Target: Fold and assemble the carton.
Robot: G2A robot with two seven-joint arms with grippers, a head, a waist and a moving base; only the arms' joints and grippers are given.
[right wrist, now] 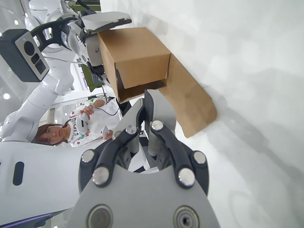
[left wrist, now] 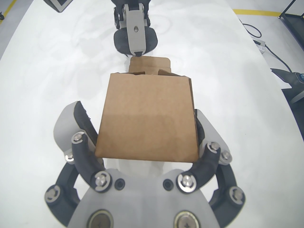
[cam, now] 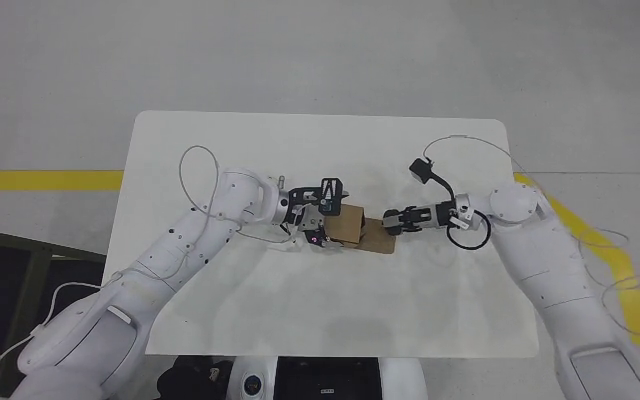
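Yellow floor stripe point(cam: 60, 180) runs L of the white bench point(cam: 300, 140). Near bench centre the left gripper point(cam: 322, 214) is clamped on the brown carton point(cam: 348, 226), one finger per side wall, open end facing R. A long flap point(cam: 377, 238) lies flat on the bench from that end, & the right gripper point(cam: 390, 221), fingers pressed together w/ nothing between, has its tip over the flap, straight in front of the opening; a thin cable point(cam: 462, 137) loops above the R arm.
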